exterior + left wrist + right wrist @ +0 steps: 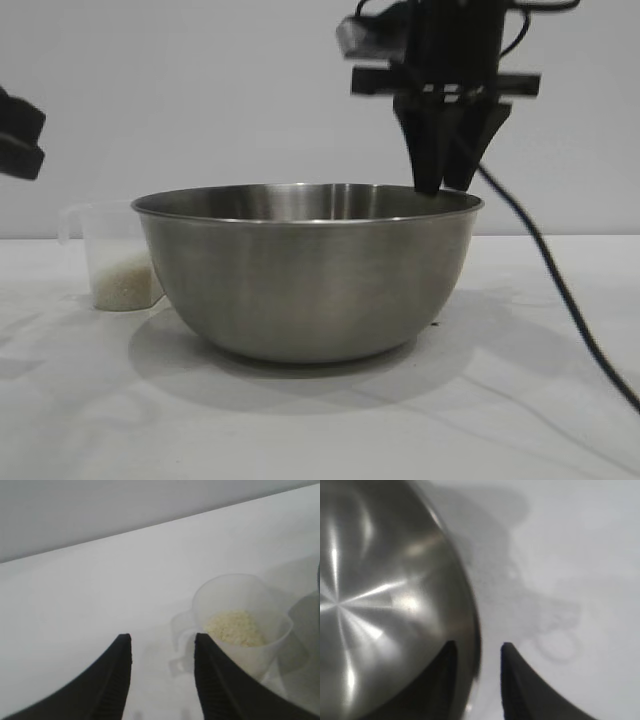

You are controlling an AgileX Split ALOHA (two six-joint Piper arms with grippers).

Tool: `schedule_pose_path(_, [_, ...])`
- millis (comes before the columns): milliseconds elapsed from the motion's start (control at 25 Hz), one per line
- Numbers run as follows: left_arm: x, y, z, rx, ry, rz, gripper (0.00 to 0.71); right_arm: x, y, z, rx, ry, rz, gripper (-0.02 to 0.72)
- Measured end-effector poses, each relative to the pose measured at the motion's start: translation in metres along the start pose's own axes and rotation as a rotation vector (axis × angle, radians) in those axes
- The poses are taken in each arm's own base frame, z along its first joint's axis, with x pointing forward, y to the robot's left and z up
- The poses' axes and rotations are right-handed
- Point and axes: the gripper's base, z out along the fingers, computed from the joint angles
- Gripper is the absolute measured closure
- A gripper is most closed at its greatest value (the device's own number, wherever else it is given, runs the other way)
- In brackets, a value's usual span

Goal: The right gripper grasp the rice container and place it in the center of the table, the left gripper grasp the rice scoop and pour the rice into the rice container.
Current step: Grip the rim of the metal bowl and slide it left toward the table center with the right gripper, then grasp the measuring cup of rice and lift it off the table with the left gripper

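Wide round brushed stainless-steel rice container sits mid-worktop on the white creased cloth, empty inside per the right wrist view. Small translucent plastic rice scoop stands just beside the bowl's left side, a low heap of off-white rice in its bottom.

Right gripper, black, pointed fingers, hangs above the bowl's right rim; fingers released, straddling the rim line with a gap, holding nothing. Bowl placement looks done.

Left gripper, fingers apart and empty, points at the scoop, near it but not touching.

Step in hand, my read: grasp the scoop. Line the fingers up on the small side handle, close firmly, keep the cup upright so no grains spill before the bowl.

Exterior view shows the bowl-to-cup spacing, barely any left arm; the left wrist view alone shows the rice from above.
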Motion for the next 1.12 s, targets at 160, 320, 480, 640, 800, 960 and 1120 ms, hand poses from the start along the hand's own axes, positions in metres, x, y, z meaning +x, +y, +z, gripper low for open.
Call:
schedule_pose_path(160, [0.006, -0.002, 0.013, 0.001, 0.003, 0.008, 0.473, 0.071, 0.016, -0.099, -0.039, -0.330, 0.008, 0.452])
schedule_pose_path(320, [0.006, -0.004, 0.023, 0.000, -0.006, 0.011, 0.627, 0.165, 0.014, -0.165, -0.022, -0.475, 0.072, 0.452])
schedule_pose_path(480, [0.008, -0.005, 0.027, -0.001, -0.005, 0.041, 0.652, 0.241, 0.012, -0.189, 0.003, -0.496, 0.140, 0.452])
schedule_pose_path(640, [0.006, -0.005, 0.027, -0.005, -0.025, 0.051, 0.518, 0.281, 0.015, -0.189, -0.021, -0.449, 0.167, 0.452])
schedule_pose_path(800, [0.007, -0.004, 0.027, -0.019, -0.029, 0.055, 0.492, 0.282, 0.021, -0.185, -0.070, -0.426, 0.103, 0.452])
schedule_pose_path(960, [0.006, -0.004, 0.028, -0.023, -0.039, 0.061, 0.506, 0.283, 0.021, -0.185, -0.065, -0.422, 0.094, 0.452])
schedule_pose_path(1120, [0.006, -0.005, 0.036, -0.026, -0.053, 0.064, 0.506, 0.284, 0.021, -0.175, -0.061, -0.387, 0.088, 0.452])
